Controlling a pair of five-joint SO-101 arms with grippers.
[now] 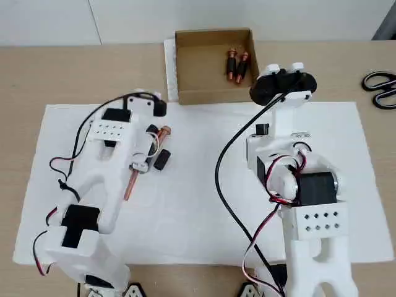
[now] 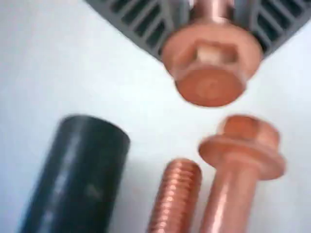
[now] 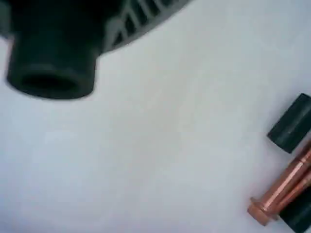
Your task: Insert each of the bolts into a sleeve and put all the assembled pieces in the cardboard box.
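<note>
We are judging the pairing step in hand: the left gripper is clamping a copper flanged bolt over white paper, the right gripper a black cylindrical sleeve near the brown cardboard box; next, thread and bore need aligning. Wrist views are exposing both grasps; overhead, two assembled pieces boxed.

The cardboard box holds two sleeved bolts; two copper bolts and two black sleeves lie outside.

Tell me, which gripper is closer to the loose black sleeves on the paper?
Left. The left gripper sits right beside the sleeves; the right gripper is far across the paper, next to the cardboard box.
</note>
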